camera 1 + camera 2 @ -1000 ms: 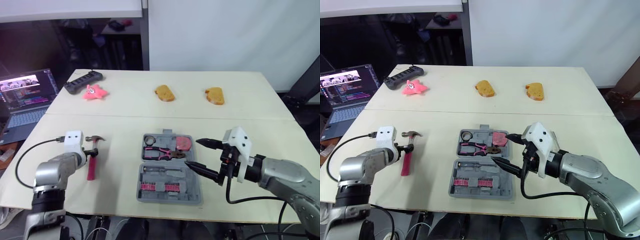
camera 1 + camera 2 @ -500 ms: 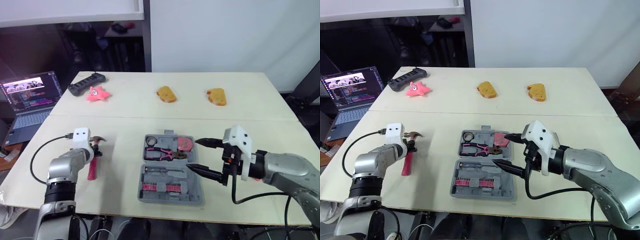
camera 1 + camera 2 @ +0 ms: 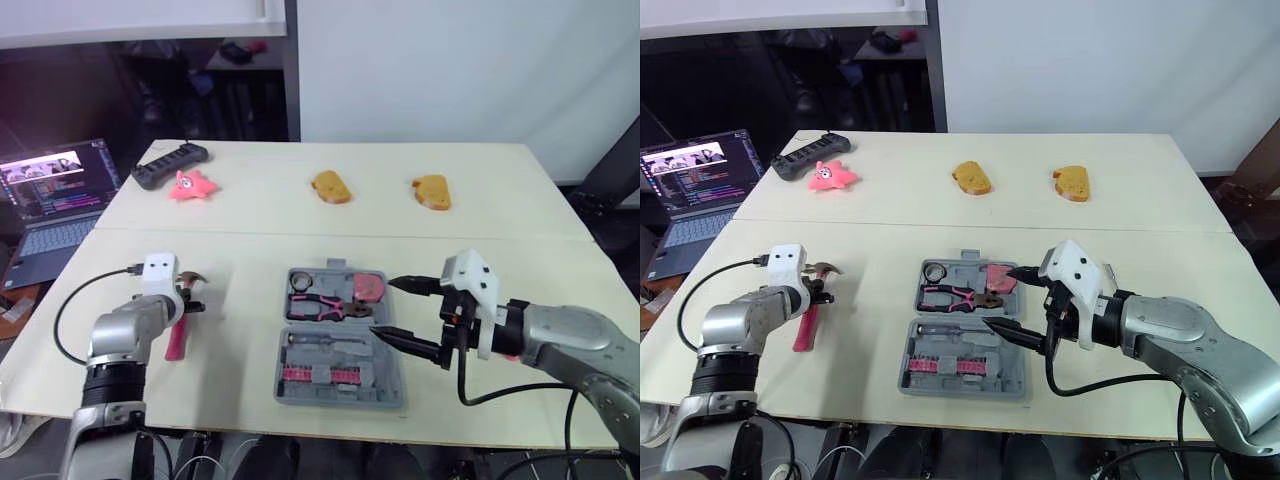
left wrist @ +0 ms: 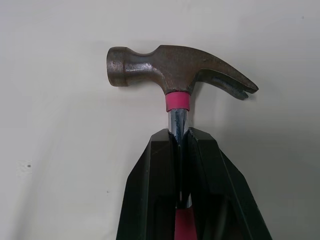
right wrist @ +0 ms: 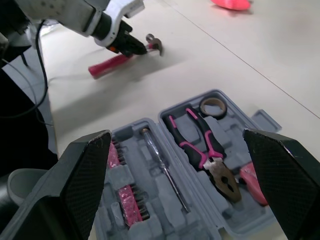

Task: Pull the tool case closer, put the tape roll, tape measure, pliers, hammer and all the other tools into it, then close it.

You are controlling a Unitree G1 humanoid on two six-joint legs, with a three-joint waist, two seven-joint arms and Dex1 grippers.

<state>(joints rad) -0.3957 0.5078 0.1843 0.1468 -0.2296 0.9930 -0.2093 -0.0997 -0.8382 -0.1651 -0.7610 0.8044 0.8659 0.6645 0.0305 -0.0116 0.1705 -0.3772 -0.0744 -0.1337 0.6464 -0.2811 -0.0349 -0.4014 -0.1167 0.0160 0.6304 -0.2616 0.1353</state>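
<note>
While the tool case sits open on the tabletop (left eye view), right jaws hang spread at its edge. Left wrist view: left jaws clenched on hammer shaft. Right wrist view: pliers, tape roll in case.

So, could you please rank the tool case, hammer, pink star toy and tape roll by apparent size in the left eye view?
1. tool case
2. hammer, partly hidden by the left end effector
3. pink star toy, farther back, so its rank against the hammer is unsure
4. tape roll, in the case
</note>
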